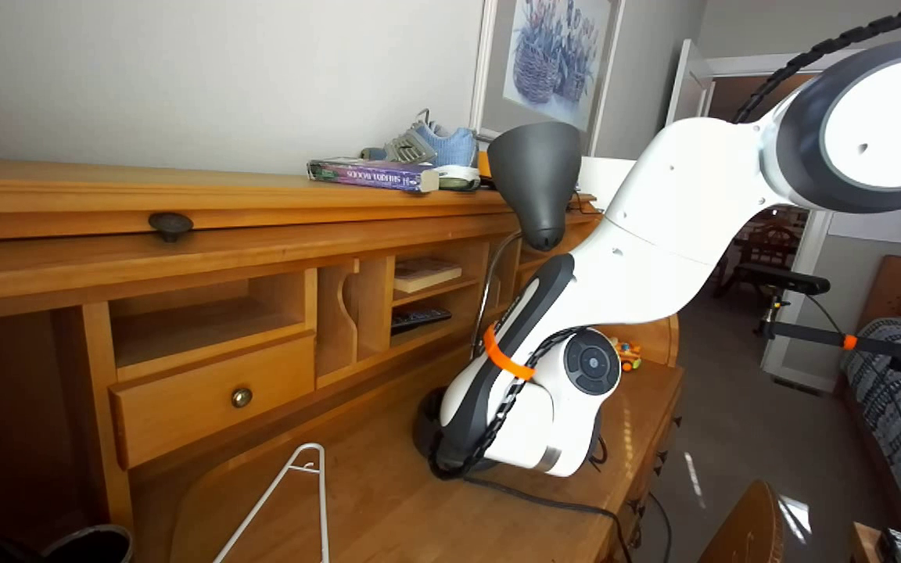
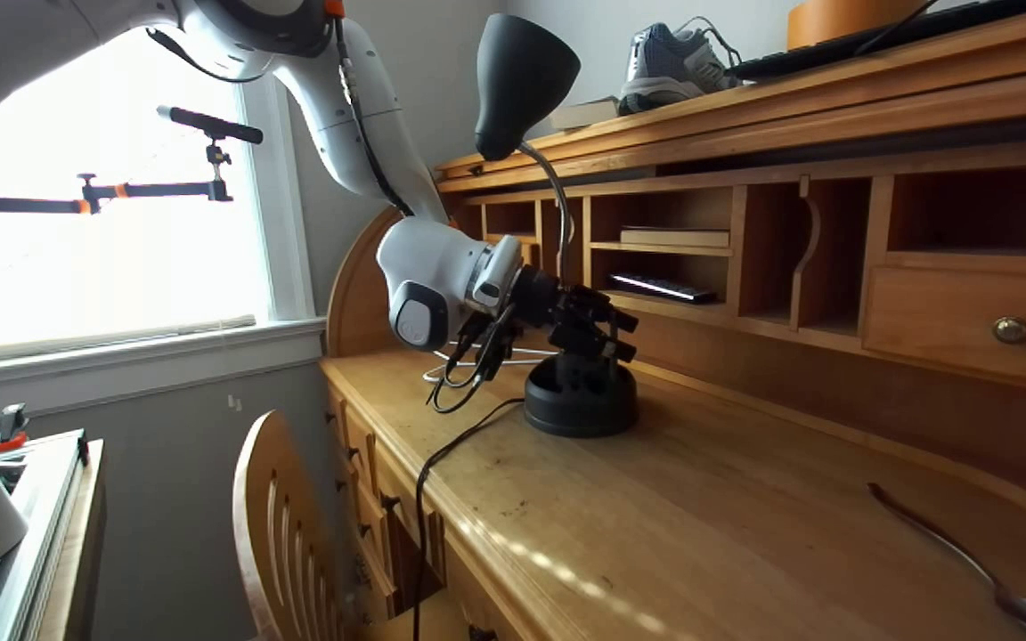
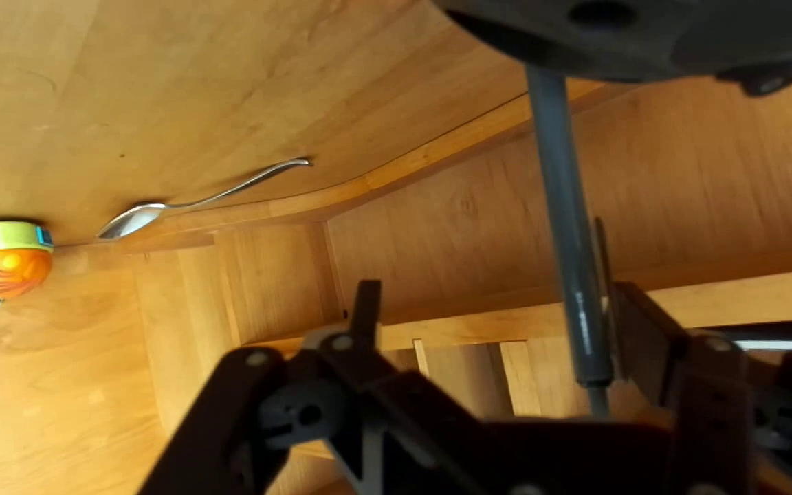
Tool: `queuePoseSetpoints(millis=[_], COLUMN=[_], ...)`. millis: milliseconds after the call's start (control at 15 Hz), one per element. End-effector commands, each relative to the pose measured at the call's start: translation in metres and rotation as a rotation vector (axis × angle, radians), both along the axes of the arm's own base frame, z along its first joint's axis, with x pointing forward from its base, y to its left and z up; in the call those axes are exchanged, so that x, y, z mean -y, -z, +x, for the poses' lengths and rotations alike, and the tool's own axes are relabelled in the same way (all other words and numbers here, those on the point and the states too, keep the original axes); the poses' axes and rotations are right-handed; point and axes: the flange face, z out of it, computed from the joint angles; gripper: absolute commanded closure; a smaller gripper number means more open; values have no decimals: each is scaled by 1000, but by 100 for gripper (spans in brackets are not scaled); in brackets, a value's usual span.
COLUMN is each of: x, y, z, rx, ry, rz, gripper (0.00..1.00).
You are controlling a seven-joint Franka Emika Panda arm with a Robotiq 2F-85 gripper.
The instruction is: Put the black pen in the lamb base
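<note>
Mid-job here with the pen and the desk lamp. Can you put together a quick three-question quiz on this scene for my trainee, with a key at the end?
1. Short answer: Which utensil lies on the desktop in the wrist view?

2. True or false: In the wrist view, the gripper is open.

3. Multiple choice: How is the black pen placed?
A. Flat on the desktop
B. Roughly upright, its lower end hidden by the lamp base
C. Balanced on top of the lamp shade

Key: 1, spoon; 2, true; 3, B.
</note>
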Motion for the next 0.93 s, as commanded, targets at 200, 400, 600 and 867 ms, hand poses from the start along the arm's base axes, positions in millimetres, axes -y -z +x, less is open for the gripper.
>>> queuePoseSetpoints(millis=[200, 400, 600, 867], x=[3, 6, 11, 21], y=[-19, -30, -43, -60], z=[6, 6, 3, -4], rx=[74, 103, 114, 100], ry=[22, 31, 37, 41], rz=[58, 60, 55, 66], gripper=[0, 1, 0, 0])
